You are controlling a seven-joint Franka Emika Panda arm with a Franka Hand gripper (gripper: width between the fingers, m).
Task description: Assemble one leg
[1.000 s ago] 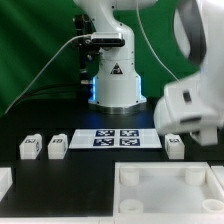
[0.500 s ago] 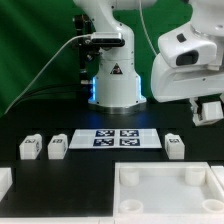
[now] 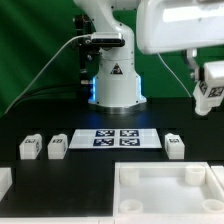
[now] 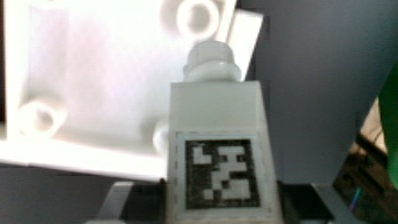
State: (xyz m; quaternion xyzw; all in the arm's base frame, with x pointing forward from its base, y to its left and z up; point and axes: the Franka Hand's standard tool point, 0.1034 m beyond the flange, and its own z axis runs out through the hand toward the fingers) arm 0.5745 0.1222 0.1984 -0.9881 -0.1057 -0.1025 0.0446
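My gripper (image 3: pixel 208 100) is shut on a leg (image 3: pixel 209 86), a small white block with a black-and-white tag, held high at the exterior view's right above the table. In the wrist view the leg (image 4: pixel 217 135) fills the middle between the grey fingers (image 4: pixel 125 200), its peg end pointing away over the large white square piece (image 4: pixel 98 85) with round corner sockets. Three more legs lie on the black table: two at the exterior view's left (image 3: pixel 30 147) (image 3: pixel 58 146) and one at the right (image 3: pixel 175 146).
The marker board (image 3: pixel 115 138) lies flat in the middle of the table. The large white square piece (image 3: pixel 165 190) sits at the front right. Another white part (image 3: pixel 5 182) shows at the front left edge. The robot base (image 3: pixel 115 80) stands behind.
The arm has risen and swung up toward the exterior view's right, lifting the held leg from near table height to well above it. The other legs have not moved.
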